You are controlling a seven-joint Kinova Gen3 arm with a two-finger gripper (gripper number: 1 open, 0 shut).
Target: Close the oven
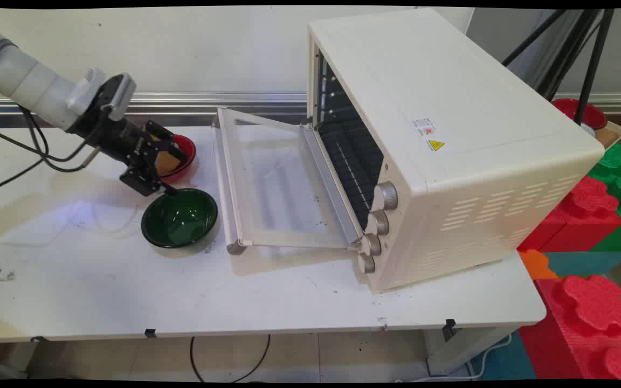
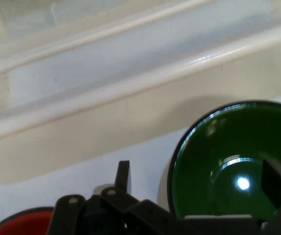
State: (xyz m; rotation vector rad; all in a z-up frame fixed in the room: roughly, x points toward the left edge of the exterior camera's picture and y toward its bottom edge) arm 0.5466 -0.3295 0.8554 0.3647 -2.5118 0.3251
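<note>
the jaws stand apart: the gripper (image 1: 173, 172) hangs over the far rim of the green bowl (image 1: 179, 218), one finger (image 2: 123, 177) outside, one above its inside. a red bowl (image 1: 181, 156) sits just behind; the oven's open door (image 1: 273, 188) lies right.
</note>
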